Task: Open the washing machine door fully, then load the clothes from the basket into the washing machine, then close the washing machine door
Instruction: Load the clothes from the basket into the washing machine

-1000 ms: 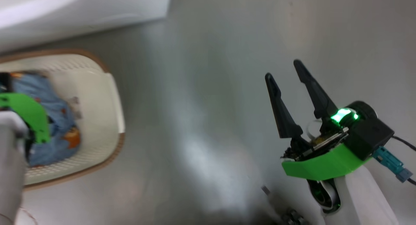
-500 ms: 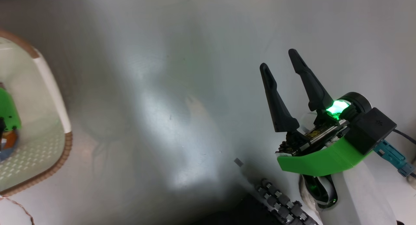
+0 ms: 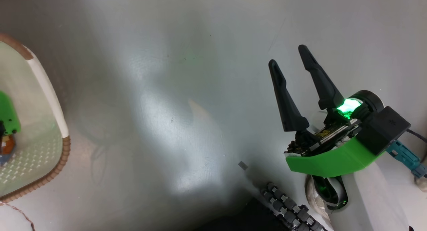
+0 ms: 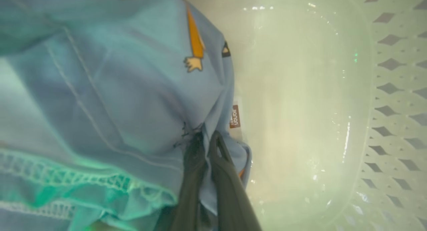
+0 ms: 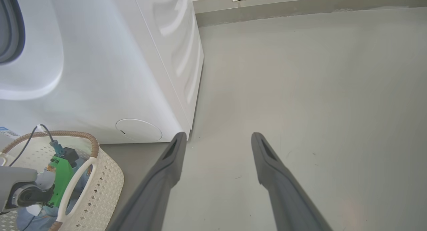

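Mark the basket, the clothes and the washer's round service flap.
basket (image 5: pixel 106 184): right wrist view, perforated side wall.
clothes (image 4: pixel 110 90): left wrist view, light-blue fabric.
service flap (image 5: pixel 138 130): right wrist view, centre of the white disc.

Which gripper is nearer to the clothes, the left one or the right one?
Left. The left gripper is shut on the clothes inside the basket; the right gripper stands open above the floor, apart from the basket.
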You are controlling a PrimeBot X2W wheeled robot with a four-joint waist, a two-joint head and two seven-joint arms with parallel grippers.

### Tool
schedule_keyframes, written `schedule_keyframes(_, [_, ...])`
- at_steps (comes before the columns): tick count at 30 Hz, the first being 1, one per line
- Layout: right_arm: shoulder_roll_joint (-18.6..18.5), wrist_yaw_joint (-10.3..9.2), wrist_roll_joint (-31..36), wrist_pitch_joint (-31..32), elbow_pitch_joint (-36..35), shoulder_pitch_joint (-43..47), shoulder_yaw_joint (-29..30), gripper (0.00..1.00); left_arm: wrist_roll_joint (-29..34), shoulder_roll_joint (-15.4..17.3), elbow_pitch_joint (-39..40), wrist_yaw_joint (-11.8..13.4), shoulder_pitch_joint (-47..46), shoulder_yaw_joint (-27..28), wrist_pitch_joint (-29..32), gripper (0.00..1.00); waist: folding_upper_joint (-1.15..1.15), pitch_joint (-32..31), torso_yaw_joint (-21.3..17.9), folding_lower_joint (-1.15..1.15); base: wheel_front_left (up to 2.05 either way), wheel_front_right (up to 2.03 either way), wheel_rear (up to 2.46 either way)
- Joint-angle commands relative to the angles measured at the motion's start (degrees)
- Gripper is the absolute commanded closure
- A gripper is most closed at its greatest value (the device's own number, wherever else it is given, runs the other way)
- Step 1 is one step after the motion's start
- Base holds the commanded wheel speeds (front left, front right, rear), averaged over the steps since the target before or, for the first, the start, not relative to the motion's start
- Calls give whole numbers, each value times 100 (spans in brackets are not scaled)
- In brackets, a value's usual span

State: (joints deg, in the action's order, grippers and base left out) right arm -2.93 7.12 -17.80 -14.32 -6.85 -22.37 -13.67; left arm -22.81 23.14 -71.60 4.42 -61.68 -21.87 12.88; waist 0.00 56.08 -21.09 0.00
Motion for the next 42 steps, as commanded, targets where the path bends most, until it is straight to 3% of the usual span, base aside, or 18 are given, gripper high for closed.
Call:
schedule_keyframes(1, [4, 36, 1, -67, -108, 184, -55, 0, -11, 209, 17, 89, 142, 94, -65, 100, 0, -39, 33, 0, 0, 0, 0])
schedule_keyframes(7, [4, 36, 94, -68, -79, 220, 85, 0, -330, -2, 155, 52, 357, 329, -670, 100, 0, -349, 246, 0, 0, 0, 0])
schedule_keyframes(15, [-64, 36, 304, -68, -48, 357, 321, 0, -854, -332, 389, -116, 907, 786, -2011, 100, 0, -924, 681, 0, 0, 0, 0])
schedule_keyframes(20, [-212, 36, 418, -68, 2, 521, 477, 0, -926, -678, 572, -134, 1290, 830, -2635, 100, 0, -1367, 1043, 0, 0, 0, 0])
schedule_keyframes(25, [-348, 36, 522, -68, 55, 752, 589, 0, -859, -877, 1108, -94, 1741, 900, -2780, 100, 0, -1834, 1372, 0, 0, 0, 0])
schedule_keyframes(34, [-479, 36, 629, -68, 261, 1257, 797, 0, -222, -1221, 3347, 259, 3137, 1408, -2787, 100, 0, -2785, 1852, 0, 0, 0, 0])
schedule_keyframes(42, [-456, 36, 701, 4, 359, 1615, 858, 0, 239, -1480, 4614, 239, 4015, 1567, -2787, 100, 0, -3518, 2077, 0, 0, 0, 0])
